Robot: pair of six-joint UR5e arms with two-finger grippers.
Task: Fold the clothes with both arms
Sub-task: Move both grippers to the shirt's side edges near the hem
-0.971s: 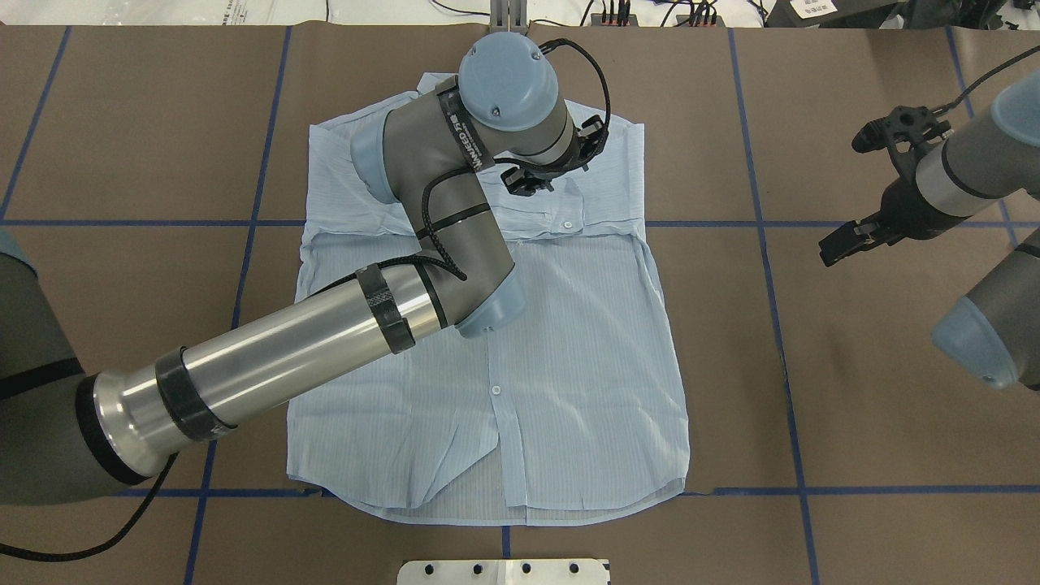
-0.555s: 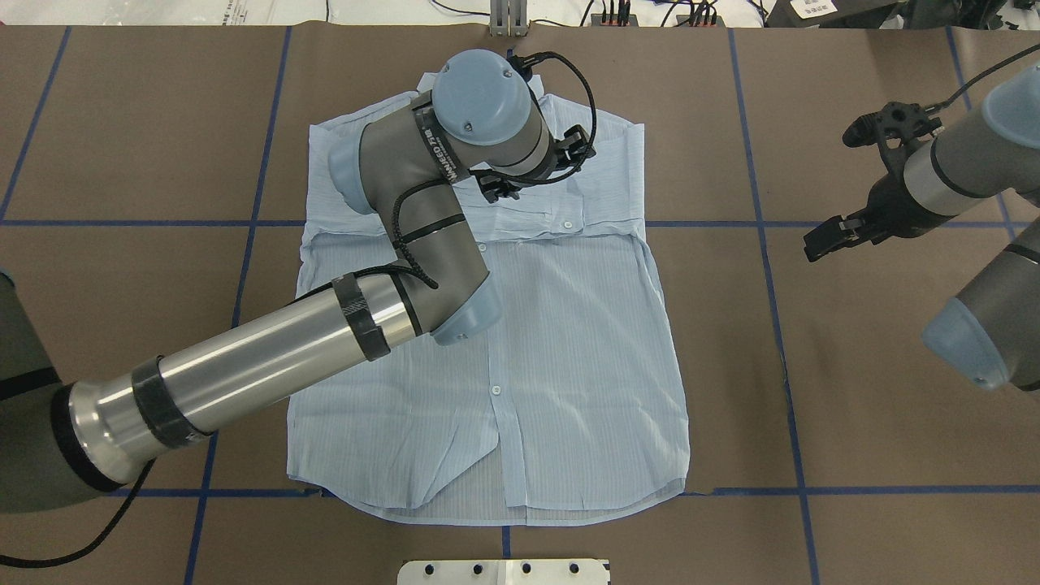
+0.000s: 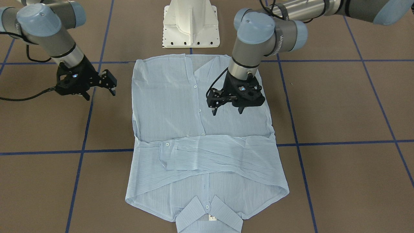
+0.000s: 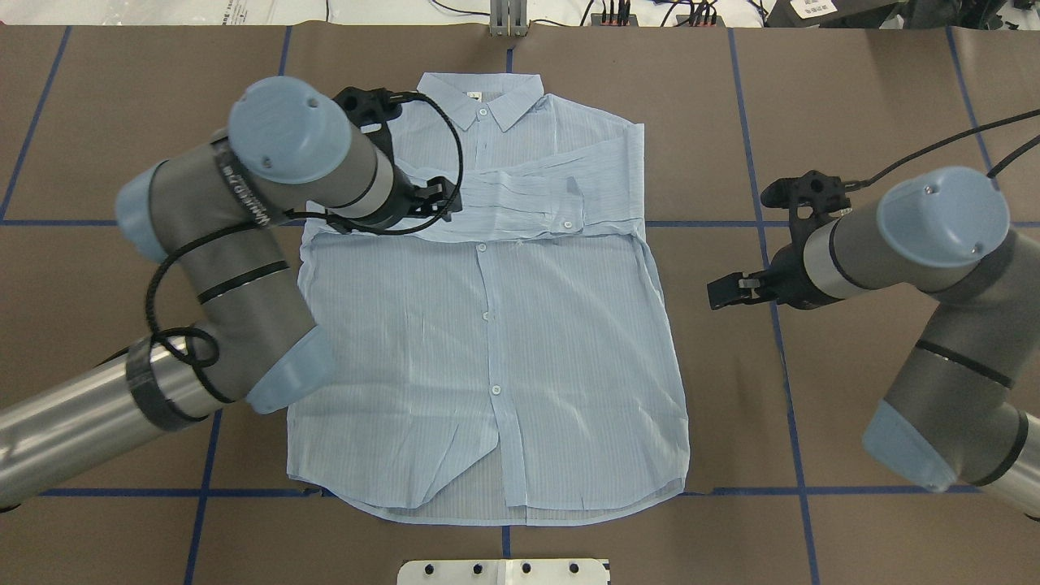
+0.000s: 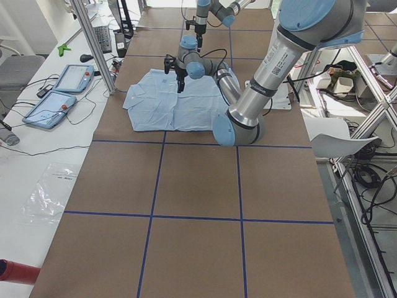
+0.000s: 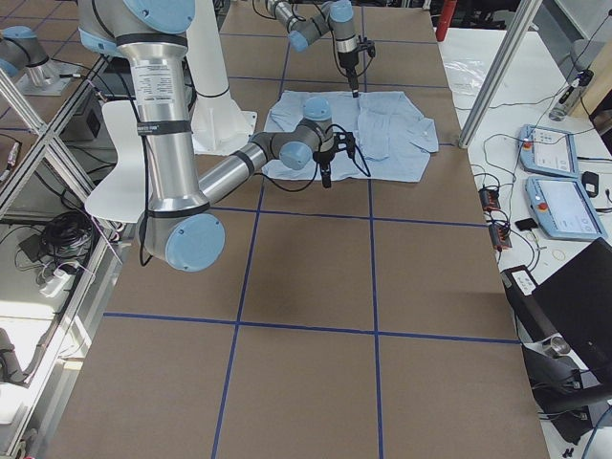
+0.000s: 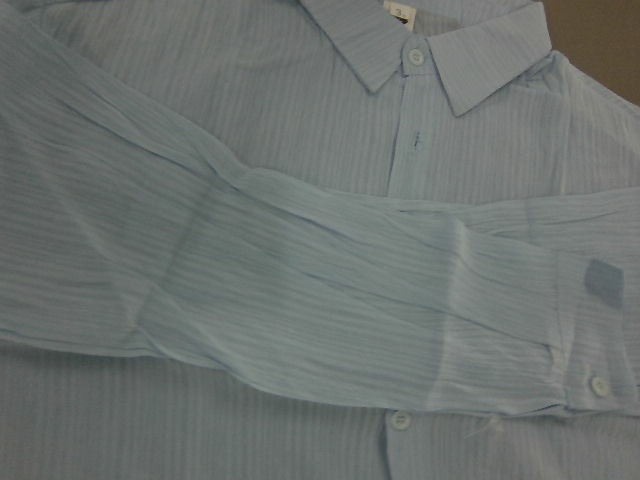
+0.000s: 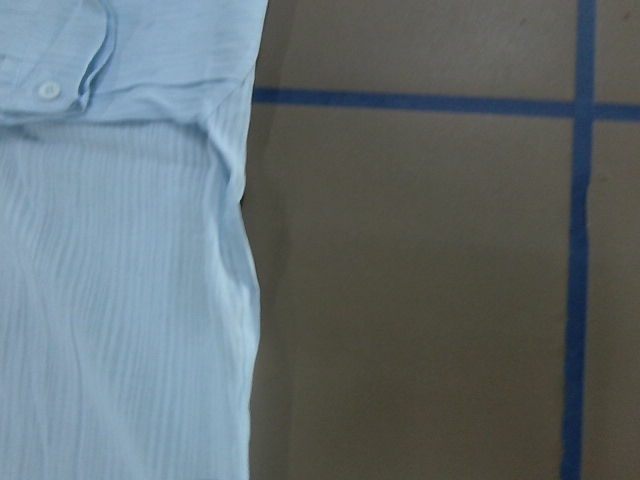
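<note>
We see two jointed arms, the left arm (image 4: 219, 268) and the right arm (image 4: 934, 244), each of matte grey cylinders and a polished silver tube. Domed light-blue caps (image 4: 280, 130) with small dark screws close the joints. Black bands (image 4: 150, 394) ring the tubes; one by the wrist bears white lettering we cannot read. Black cables (image 4: 166, 268) loop along them. The left gripper (image 3: 228, 111) and right gripper (image 3: 100, 94) are black and skeletal, each with a small blue light. The base (image 3: 190, 26) is white, with a row of dark holes.

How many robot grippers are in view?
2. The black two-finger left gripper hangs over the light-blue striped shirt; the matching right gripper hangs over bare brown table beside it. None hidden.
</note>
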